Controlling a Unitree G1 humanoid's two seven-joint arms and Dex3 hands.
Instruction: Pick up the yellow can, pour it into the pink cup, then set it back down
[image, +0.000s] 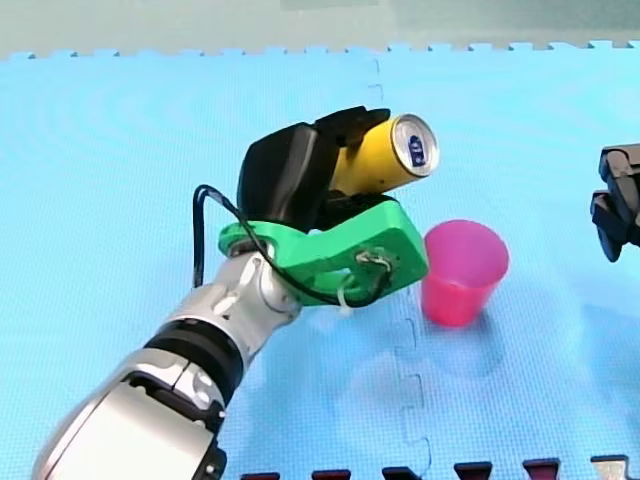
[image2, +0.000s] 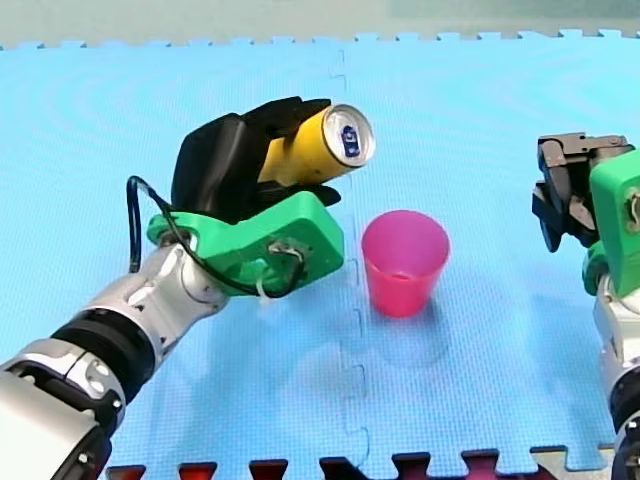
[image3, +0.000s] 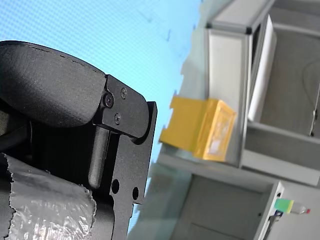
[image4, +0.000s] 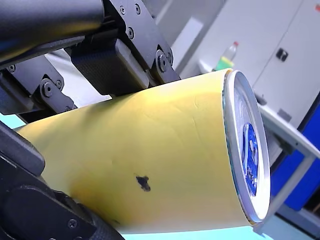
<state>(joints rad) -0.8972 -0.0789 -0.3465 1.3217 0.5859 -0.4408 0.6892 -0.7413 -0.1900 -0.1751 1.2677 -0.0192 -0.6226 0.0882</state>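
Observation:
My left hand (image: 345, 160) is shut on the yellow can (image: 385, 155), held in the air and tipped nearly sideways. Its silver top (image2: 350, 133) with a blue tab faces right, toward the pink cup (image2: 403, 262). The cup stands upright on the blue mat just below and to the right of the can's mouth. The second wrist view shows the can (image4: 145, 170) close up, black fingers (image4: 120, 55) pressed along its side. My right hand (image2: 562, 190) hangs at the right edge, away from the cup, holding nothing.
A blue foam puzzle mat (image: 120, 150) covers the work surface, with a seam running down the middle. In the first wrist view, grey cabinets (image3: 235, 95) and a yellow box (image3: 202, 127) stand beyond the mat's edge.

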